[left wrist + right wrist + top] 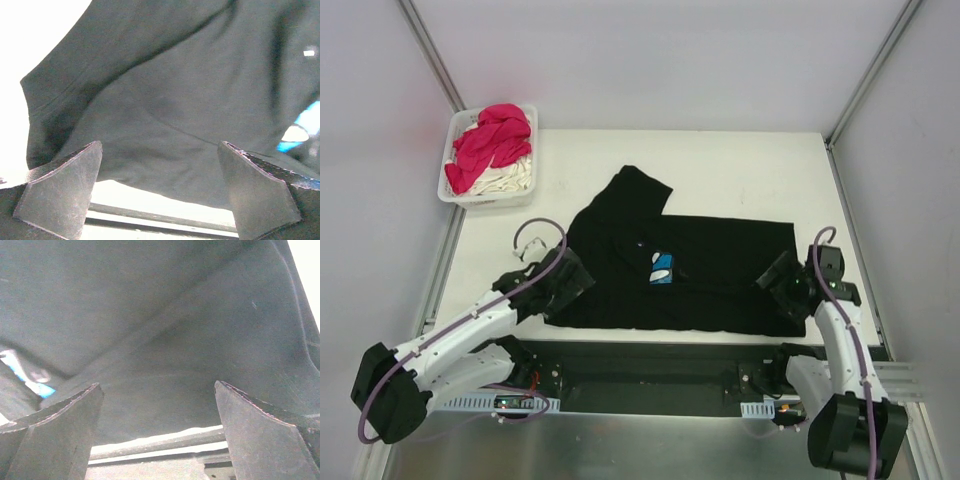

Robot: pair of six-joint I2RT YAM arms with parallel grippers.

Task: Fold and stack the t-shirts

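A black cloth t-shirt (720, 270) with a small blue-and-white print (662, 267) is seen laid out, partly folded, across the middle of the white surface (740, 170). The left hand (568, 282) is held with its fingers spread wide at the shirt's near left corner. The right hand (782, 280) is likewise spread at the near right corner. A crumpled magenta-pink t-shirt (495, 140) and a cream t-shirt (510, 178) are heaped in the white plastic basket (490, 201) at the far left corner.
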